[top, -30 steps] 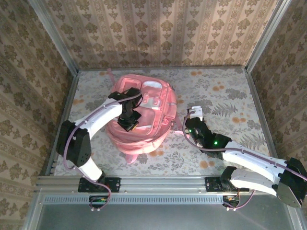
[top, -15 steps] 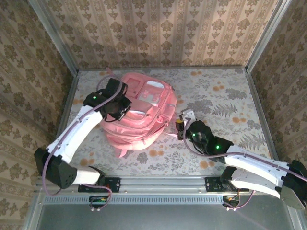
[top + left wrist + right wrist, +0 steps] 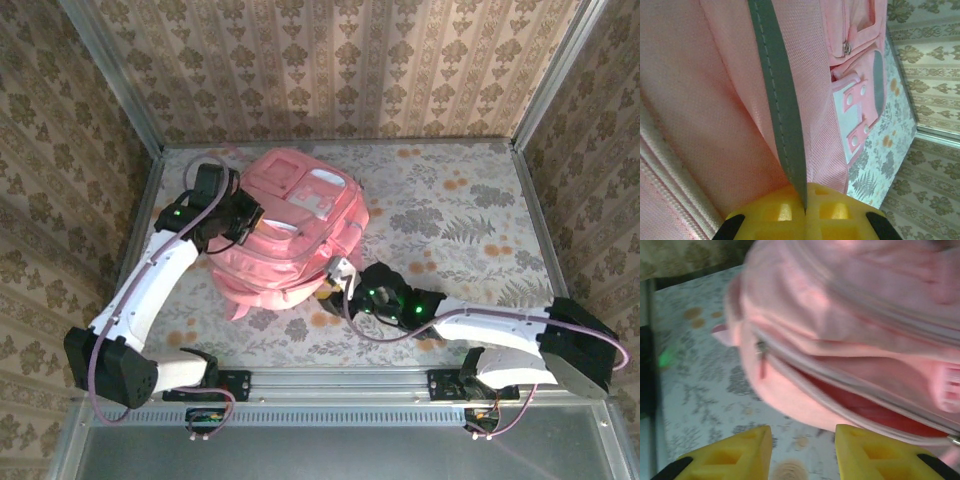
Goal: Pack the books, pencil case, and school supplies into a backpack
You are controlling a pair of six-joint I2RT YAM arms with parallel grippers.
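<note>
Looking down, you see the backpack (image 3: 300, 240) left of centre on the table (image 3: 460, 200); your left gripper (image 3: 805, 202) pinches its grey strip (image 3: 777, 100), your right gripper (image 3: 802, 450) stands spread beside its gaping zip (image 3: 840, 385).

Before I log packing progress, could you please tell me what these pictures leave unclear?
- Inside of the backpack: in the top view its own fabric covers it; in the right wrist view the open zip slit is blurred.
- Lower end of the grey strap: left wrist view, hidden between the shut left fingers.
- The zip pull: right wrist view, smeared by blur.
</note>
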